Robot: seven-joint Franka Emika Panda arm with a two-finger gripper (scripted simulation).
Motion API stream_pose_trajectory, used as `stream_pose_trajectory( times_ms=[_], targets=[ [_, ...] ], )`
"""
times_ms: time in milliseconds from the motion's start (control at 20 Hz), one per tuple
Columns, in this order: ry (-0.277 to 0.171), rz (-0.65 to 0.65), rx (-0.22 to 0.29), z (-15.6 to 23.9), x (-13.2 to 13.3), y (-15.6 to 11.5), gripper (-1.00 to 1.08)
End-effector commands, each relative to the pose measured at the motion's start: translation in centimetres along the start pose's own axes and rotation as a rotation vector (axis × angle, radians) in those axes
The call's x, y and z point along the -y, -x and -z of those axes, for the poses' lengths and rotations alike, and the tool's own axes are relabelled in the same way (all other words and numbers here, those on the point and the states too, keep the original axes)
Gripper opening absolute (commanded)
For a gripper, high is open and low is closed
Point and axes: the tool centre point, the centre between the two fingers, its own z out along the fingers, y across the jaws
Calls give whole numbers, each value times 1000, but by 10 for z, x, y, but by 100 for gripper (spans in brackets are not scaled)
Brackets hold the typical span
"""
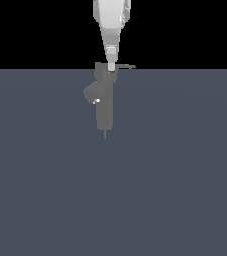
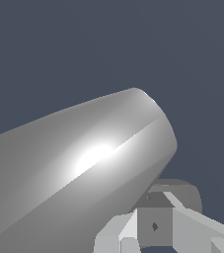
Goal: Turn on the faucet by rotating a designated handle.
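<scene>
1. Faucet [image 1: 104, 105] stands upright on the slate floor [image 1: 175, 175], bulge toward the exterior view's left.
2. Its handle [image 1: 125, 66] juts toward the exterior view's right.
3. Gripper [image 1: 111, 66] sits at the faucet's top, seemingly touching; finger spread cannot be told.

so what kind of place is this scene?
Likely a bare simulated test scene, not a real room: a flat, featureless slate floor, black void behind it, and one matte grey faucet under the gripper.
</scene>
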Motion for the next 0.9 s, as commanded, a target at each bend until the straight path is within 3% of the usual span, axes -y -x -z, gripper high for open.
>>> stream_pose_trajectory(
  times_ms=[0,850],
  targets=[
    [-14,-18,0,3,10,-19,-100],
    [-19,-39,1,6,49,-78,-100]
  ],
)
